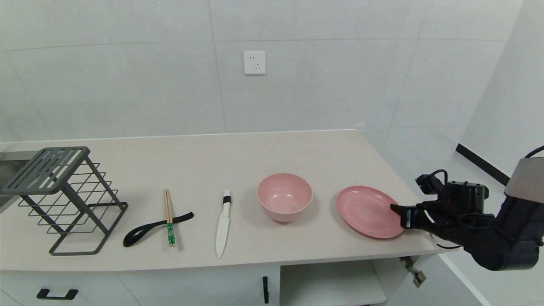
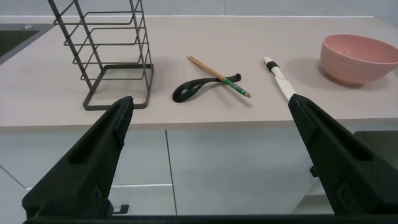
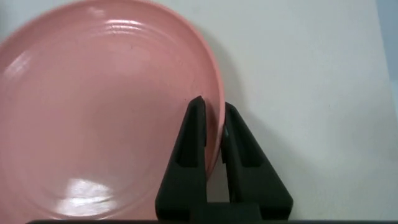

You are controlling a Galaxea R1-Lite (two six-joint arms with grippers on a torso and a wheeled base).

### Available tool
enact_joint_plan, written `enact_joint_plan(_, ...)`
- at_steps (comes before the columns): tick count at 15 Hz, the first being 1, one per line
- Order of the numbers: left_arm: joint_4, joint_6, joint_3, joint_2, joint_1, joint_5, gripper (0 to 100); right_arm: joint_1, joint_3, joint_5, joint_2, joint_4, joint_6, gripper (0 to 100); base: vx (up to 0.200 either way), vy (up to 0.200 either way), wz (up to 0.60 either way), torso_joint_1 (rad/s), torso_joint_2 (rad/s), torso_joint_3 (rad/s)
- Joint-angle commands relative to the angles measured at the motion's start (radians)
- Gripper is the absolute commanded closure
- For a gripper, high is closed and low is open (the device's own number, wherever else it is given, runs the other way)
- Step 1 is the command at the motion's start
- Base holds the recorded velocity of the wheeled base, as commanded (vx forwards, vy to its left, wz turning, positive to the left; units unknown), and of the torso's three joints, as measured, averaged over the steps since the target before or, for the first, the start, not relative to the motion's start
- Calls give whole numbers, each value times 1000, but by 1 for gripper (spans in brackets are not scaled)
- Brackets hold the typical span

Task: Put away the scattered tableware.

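A pink plate (image 1: 367, 210) lies at the counter's right end; my right gripper (image 1: 395, 208) is shut on its right rim. In the right wrist view the two black fingers (image 3: 194, 134) straddle the plate's edge (image 3: 93, 112), one inside and one outside. A pink bowl (image 1: 284, 196) stands left of the plate. Further left lie a white knife (image 1: 223, 222), wooden chopsticks (image 1: 169, 216) crossing a black spoon (image 1: 153, 227), and a dark wire rack (image 1: 63, 191). My left gripper (image 2: 208, 134) is open, held off the counter's front edge, facing the rack (image 2: 112, 50), spoon (image 2: 199, 88) and knife (image 2: 278, 76).
A wall socket (image 1: 254, 62) sits on the tiled wall behind. A sink edge (image 1: 8, 170) borders the counter at far left. An open cabinet door (image 1: 410, 267) hangs below the counter's right end. The counter's back half is bare.
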Motion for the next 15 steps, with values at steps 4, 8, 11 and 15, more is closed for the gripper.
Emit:
enact_joint_plan(4, 0, 0, 0, 1, 0, 0, 0, 12, 2, 8, -71, -48, 141, 100, 0, 0, 0, 0, 0, 0)
enact_joint_plan(8, 0, 0, 0, 1, 0, 0, 0, 55, 31, 10, -96, -129, 277, 100, 0, 0, 0, 0, 0, 0)
enact_joint_plan(11, 0, 0, 0, 1, 0, 0, 0, 65, 50, 10, -99, -181, 345, 100, 0, 0, 0, 0, 0, 0)
enact_joint_plan(15, 0, 0, 0, 1, 0, 0, 0, 98, 249, 10, -196, -396, 432, 100, 0, 0, 0, 0, 0, 0)
